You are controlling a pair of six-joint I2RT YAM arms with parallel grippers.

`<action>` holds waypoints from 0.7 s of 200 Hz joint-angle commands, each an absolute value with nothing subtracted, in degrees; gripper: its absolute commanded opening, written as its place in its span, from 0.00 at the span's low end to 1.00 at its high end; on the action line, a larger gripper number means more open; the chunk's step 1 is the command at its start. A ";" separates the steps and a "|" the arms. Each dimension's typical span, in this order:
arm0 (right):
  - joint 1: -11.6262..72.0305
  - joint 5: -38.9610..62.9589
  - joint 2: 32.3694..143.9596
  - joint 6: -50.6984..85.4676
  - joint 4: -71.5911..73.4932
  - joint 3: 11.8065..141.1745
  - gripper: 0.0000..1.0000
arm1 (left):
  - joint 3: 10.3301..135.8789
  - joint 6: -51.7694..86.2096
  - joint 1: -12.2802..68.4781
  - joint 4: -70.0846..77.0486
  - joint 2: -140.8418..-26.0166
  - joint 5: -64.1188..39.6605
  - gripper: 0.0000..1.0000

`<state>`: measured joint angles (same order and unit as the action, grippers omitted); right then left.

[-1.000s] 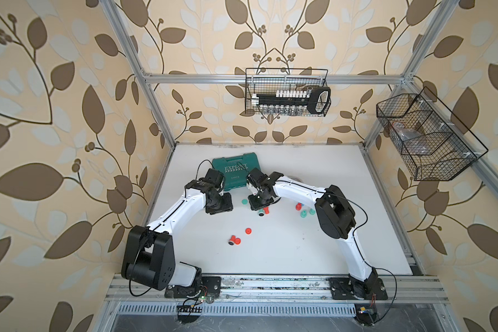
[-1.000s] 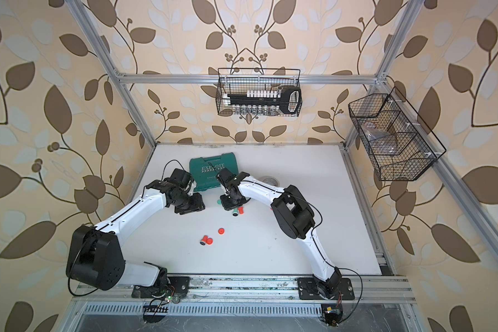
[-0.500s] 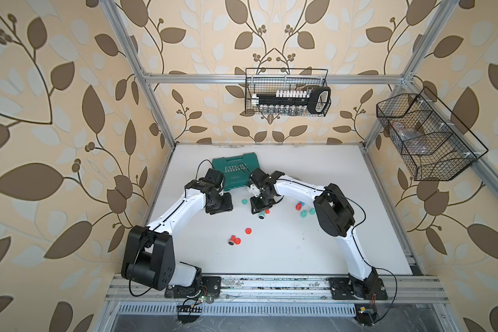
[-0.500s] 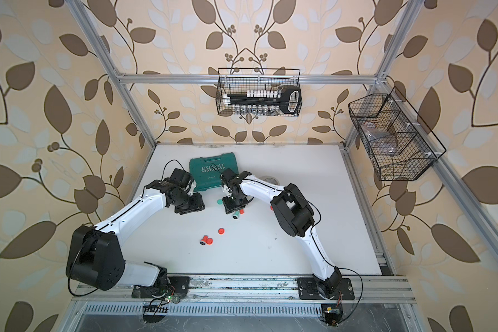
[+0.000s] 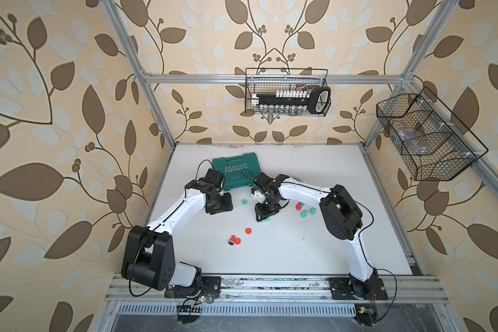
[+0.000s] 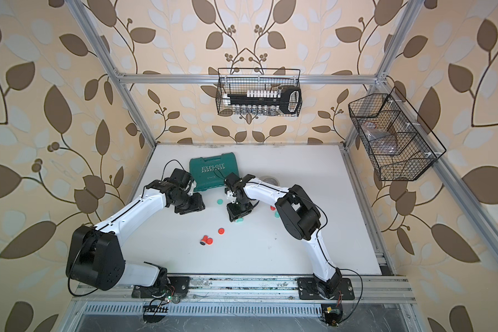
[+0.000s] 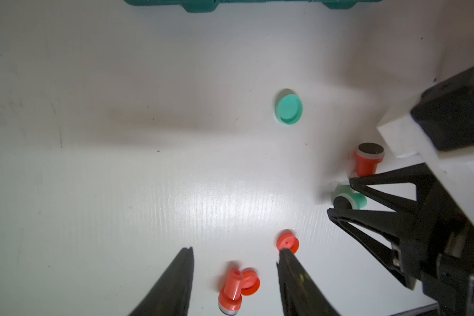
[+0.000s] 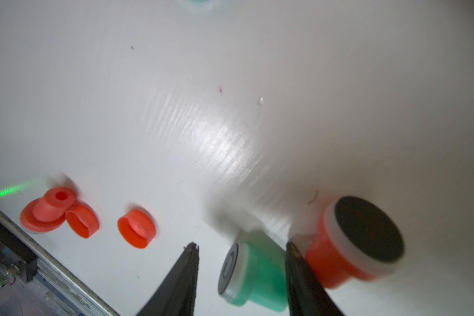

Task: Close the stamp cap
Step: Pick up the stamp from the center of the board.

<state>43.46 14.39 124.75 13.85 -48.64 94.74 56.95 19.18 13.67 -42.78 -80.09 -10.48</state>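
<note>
**Entry 1. Right gripper (image 8: 241, 244).** The fingers have drawn apart over the last second and now stand roughly half spread, with nothing clamped. They straddle the green stamp.

**Entry 2. Green stamp (image 8: 253, 276).** It lies on its side on the table (image 8: 175, 109), uncapped, with its dark pad face bare. There is a clear gap to one finger. The picture is blurred at the other finger, so contact there cannot be told.

**Entry 3. Green cap (image 7: 288, 106).** It sits loose on the table between the two arms, well apart from the green stamp, and has not moved in the last second.

**Entry 4. Left gripper (image 7: 236, 249).** The fingers are about half open and empty, at the same spread as a second ago. It hovers over bare table, short of the green cap.

**Entry 5. Red stamp (image 8: 361, 240).** Its pad is bare. It lies just beside the outer face of one right finger, outside the grip.

**Entry 6. Sundries.** Red caps (image 5: 248, 230) lie nearer the front edge, and a tool case (image 5: 236, 171) lies at the back.

**Note on condition.** The widening fingers suggest the green stamp has been let go where it lies, not carried to its cap. Closing has therefore not begun, since stamp and cap are both loose and apart. The stamp probably needs a fresh hold with its pad end clear, and the cap must be fetched. The stamp's round body may roll at a nudge.
</note>
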 commanded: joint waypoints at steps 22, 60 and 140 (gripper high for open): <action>44.78 11.78 121.05 12.33 -49.12 91.20 0.51 | 57.92 18.18 13.62 -43.07 -78.93 -10.51 0.53; 46.51 9.65 119.21 10.49 -47.45 88.05 0.51 | 57.96 18.12 13.62 -43.20 -79.01 -10.43 0.53; 50.29 0.11 118.18 8.61 -45.15 84.47 0.48 | 57.89 18.12 13.62 -43.15 -78.96 -10.54 0.53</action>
